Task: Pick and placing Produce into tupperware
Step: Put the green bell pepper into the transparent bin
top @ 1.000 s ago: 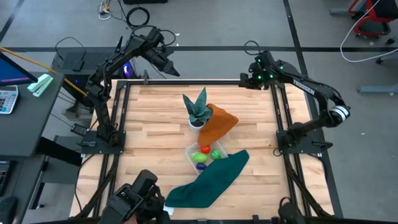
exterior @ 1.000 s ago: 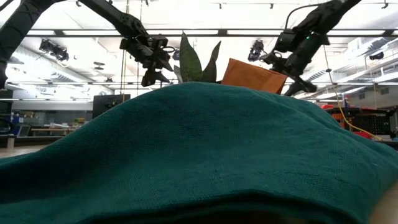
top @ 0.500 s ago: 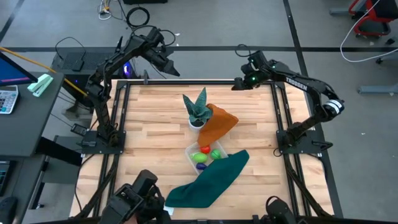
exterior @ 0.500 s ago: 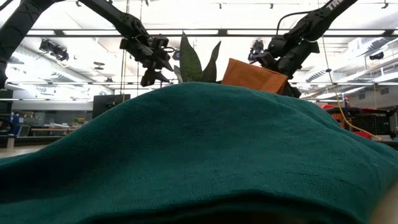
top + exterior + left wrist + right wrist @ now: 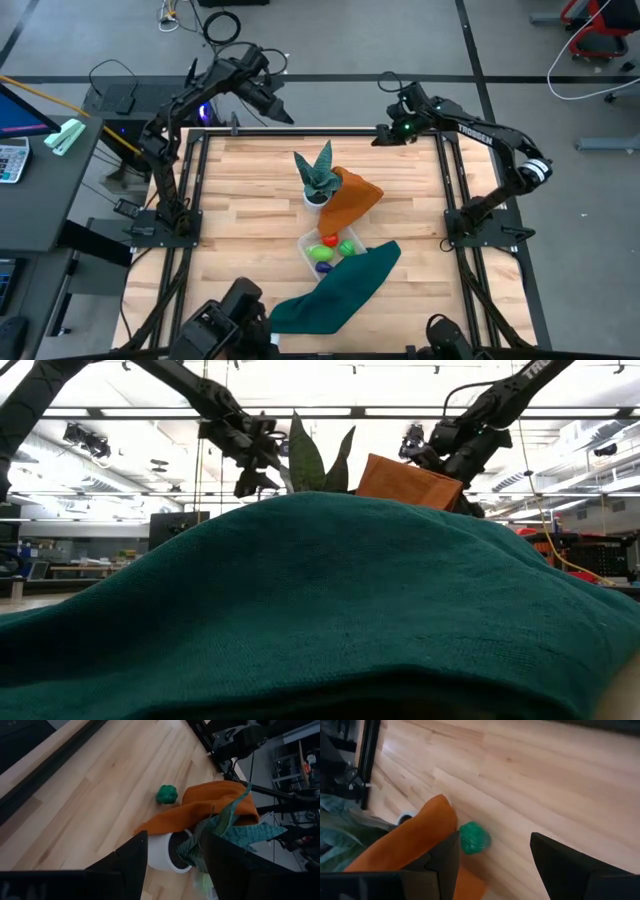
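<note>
At the desk's near edge lies a crumpled dark-green cloth (image 5: 335,288), which fills almost the whole low view. Touching its far end, near the desk's middle, sits the small clear rectangular plastic tupperware (image 5: 306,242). It already holds a red ball, a yellow piece, green pieces and a purple one, packed close together; the cloth seems to overlap its near right corner.

Just beyond the box stands the spiky green plant in a white pot (image 5: 316,176), with a draped orange cloth (image 5: 352,198) touching the pot on the right. One piece of produce is outside the box: a small knobbly green toy vegetable (image 5: 474,838) on the bare wood of the light butcher-block desk (image 5: 240,200), just beside the orange cloth's edge. Both wrist views show it; from above the cloth hides it.

Farthest off, both arms hang raised over the far edge. The left gripper (image 5: 275,108) hovers above the far left part, its fingers apart with nothing between them. The right gripper (image 5: 383,136) hovers near the far right corner, likewise spread and empty, and its camera looks down at the green vegetable.

The step in hand looks like the approach to this last loose piece. The next move calls for the right arm to descend beside the orange cloth, straddle the vegetable without snagging the fabric, close, then carry it past the plant to the nearly full box.
</note>
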Robot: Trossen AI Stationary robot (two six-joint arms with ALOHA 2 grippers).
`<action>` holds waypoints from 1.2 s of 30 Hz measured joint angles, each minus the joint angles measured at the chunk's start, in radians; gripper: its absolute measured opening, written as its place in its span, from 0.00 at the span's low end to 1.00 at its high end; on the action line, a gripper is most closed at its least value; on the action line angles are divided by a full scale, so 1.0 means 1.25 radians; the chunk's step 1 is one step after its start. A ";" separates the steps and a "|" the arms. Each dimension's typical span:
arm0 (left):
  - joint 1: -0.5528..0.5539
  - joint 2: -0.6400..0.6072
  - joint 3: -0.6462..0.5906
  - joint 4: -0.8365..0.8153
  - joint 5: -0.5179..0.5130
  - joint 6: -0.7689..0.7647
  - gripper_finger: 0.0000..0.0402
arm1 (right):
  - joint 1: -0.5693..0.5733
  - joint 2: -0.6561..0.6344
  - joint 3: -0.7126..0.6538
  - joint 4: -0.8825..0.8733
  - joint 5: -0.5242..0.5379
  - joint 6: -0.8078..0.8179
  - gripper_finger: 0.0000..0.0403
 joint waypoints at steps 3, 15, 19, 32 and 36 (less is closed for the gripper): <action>-0.012 0.000 0.000 0.000 0.000 0.001 0.49 | 0.000 0.035 0.010 -0.008 -0.049 0.042 0.50; -0.030 0.000 0.000 0.000 -0.017 0.006 0.48 | 0.003 0.211 0.204 -0.102 -0.157 0.083 0.50; -0.029 0.000 0.000 -0.001 -0.030 0.002 0.49 | 0.003 0.263 0.248 -0.165 -0.159 0.036 0.50; -0.029 0.000 0.000 -0.025 -0.033 0.001 0.48 | 0.040 0.282 0.165 -0.053 -0.155 0.085 0.50; -0.029 0.000 0.000 -0.025 -0.033 -0.012 0.49 | 0.067 0.285 0.135 -0.006 -0.147 0.130 0.50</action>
